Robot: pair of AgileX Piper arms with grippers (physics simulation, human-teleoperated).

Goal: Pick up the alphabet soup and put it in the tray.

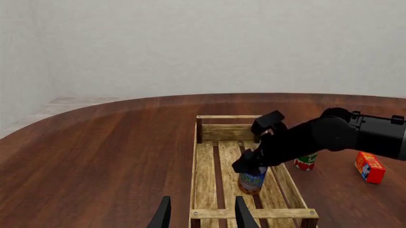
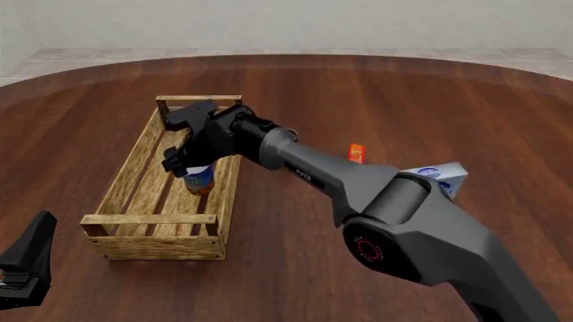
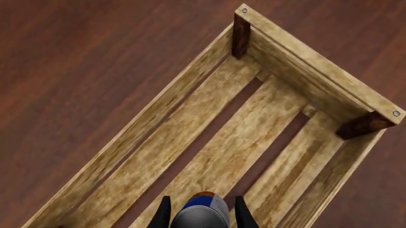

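Between the open fingers of the right claw [image 2: 192, 168]: the alphabet soup [image 2: 200, 178], inside the tray [image 2: 152, 218] near its right rail (apparently touching the slats). Left claw [image 1: 201, 213] spread, off the worktop's [image 2: 376, 100] near edge.

Alphabet soup [image 2: 198, 178] top hidden by right gripper [image 2: 184, 168] — left arm [image 2: 25, 268] cropped

My work surface is a dark wood table [image 2: 376, 100]. Directly on it I see 4 items: the tray [image 2: 134, 164], a red and green can [image 1: 305, 161], a red box [image 1: 370, 167], and a blue-and-white box [image 2: 443, 176].
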